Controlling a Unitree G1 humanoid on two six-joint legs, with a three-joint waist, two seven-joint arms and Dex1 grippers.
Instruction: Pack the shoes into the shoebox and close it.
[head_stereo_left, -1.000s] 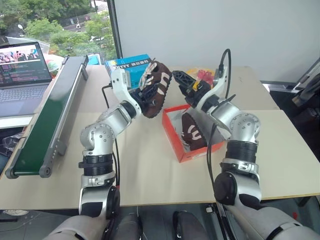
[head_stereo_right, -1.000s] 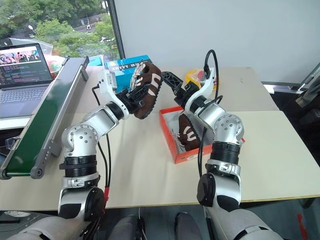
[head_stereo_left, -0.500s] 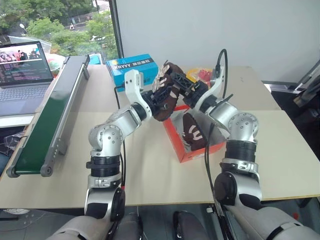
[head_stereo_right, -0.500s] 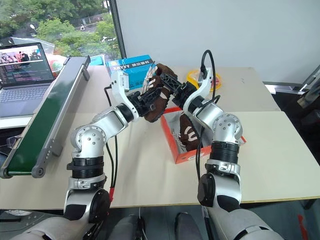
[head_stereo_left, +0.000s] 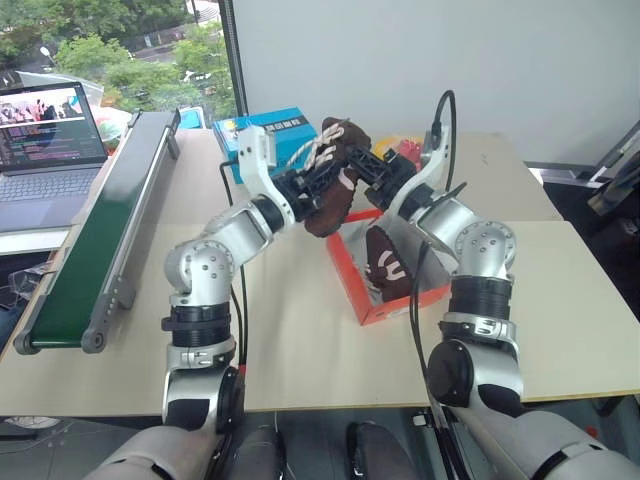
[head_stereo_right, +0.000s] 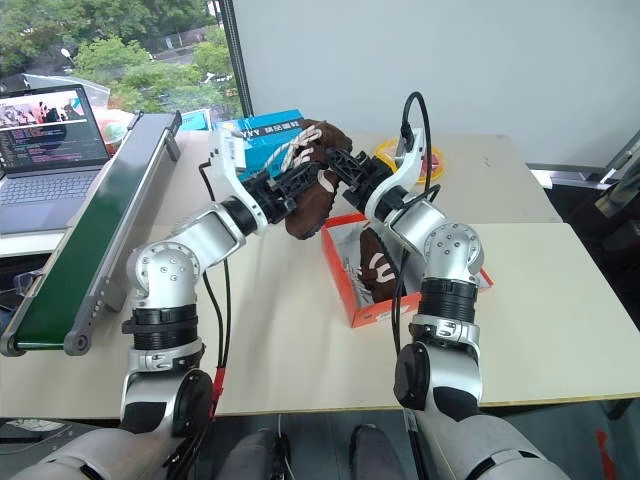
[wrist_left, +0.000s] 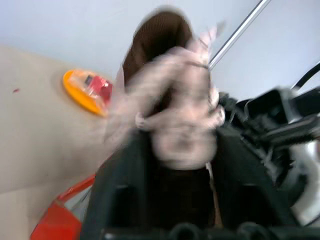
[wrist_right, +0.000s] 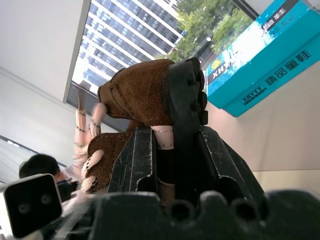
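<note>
One dark brown shoe (head_stereo_left: 335, 192) with whitish laces hangs in the air over the back left corner of the red-orange shoebox (head_stereo_left: 375, 308), held between both grippers. My right gripper (head_stereo_left: 367, 166) is shut on its brown upper edge (wrist_right: 142, 95). From the other side my left gripper (head_stereo_left: 316, 183) reaches in, its fingers (wrist_left: 125, 170) standing apart around the laced part (wrist_left: 175, 115). The second shoe (head_stereo_left: 386, 262) lies on its side inside the open box.
A blue box with white lettering (head_stereo_left: 272, 130) lies behind the grippers. A green conveyor (head_stereo_left: 95, 230) runs along the table's left side, with a laptop (head_stereo_left: 45, 140) beyond it. A yellow round object (head_stereo_right: 395, 152) sits at the back.
My left arm has carried the shoe rightward to the right gripper. The right gripper has closed on the shoe and the left gripper's fingers have spread.
</note>
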